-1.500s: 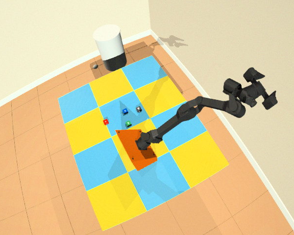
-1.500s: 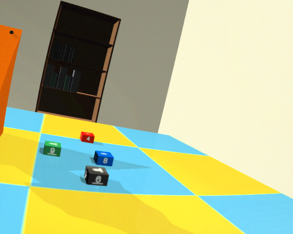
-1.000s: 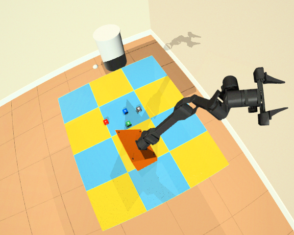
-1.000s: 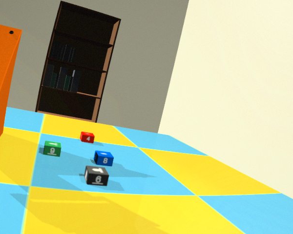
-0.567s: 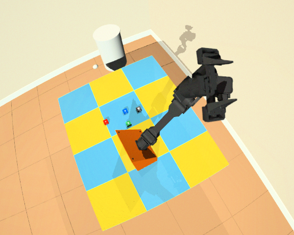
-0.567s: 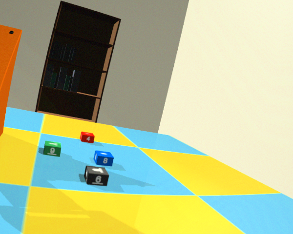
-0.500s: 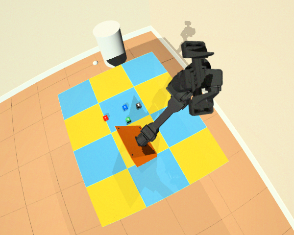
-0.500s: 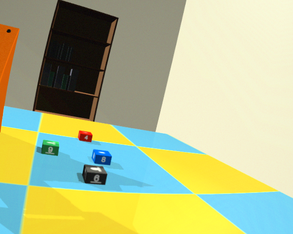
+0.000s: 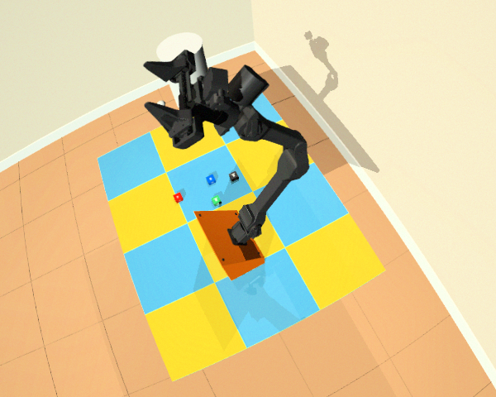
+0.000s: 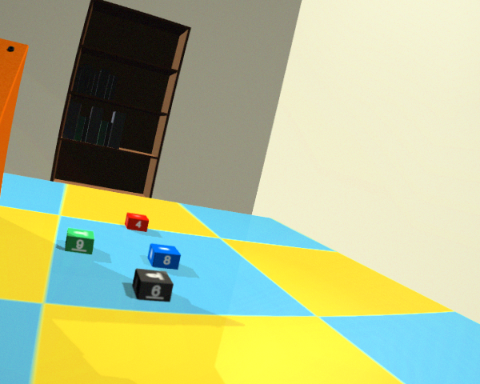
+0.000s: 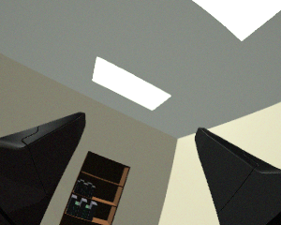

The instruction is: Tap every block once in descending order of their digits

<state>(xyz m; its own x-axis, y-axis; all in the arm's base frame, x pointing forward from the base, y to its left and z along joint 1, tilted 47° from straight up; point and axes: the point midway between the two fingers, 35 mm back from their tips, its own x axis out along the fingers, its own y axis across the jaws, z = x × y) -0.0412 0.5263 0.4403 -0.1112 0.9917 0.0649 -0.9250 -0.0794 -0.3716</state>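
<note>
Green block (image 10: 79,241), underlined 9 upright toward exterior view, long axis sideways.

A: What's the room like?

B: Cream walls (image 9: 368,64) meet at a corner, with a white skirting (image 9: 90,112) along the foot. The floor (image 9: 47,277) is orange-brown tile, and a mat (image 9: 333,256) of blue and yellow squares lies on it.

A: Furniture?

B: A dark bookcase (image 10: 116,103) stands against a grey wall (image 10: 232,103) beyond the mat, books on its middle shelves. A white cylinder (image 9: 178,49) stands near the corner, just off the mat.

A: Light?

B: Two bright panels (image 11: 129,82) in the grey ceiling (image 11: 53,19).
</note>
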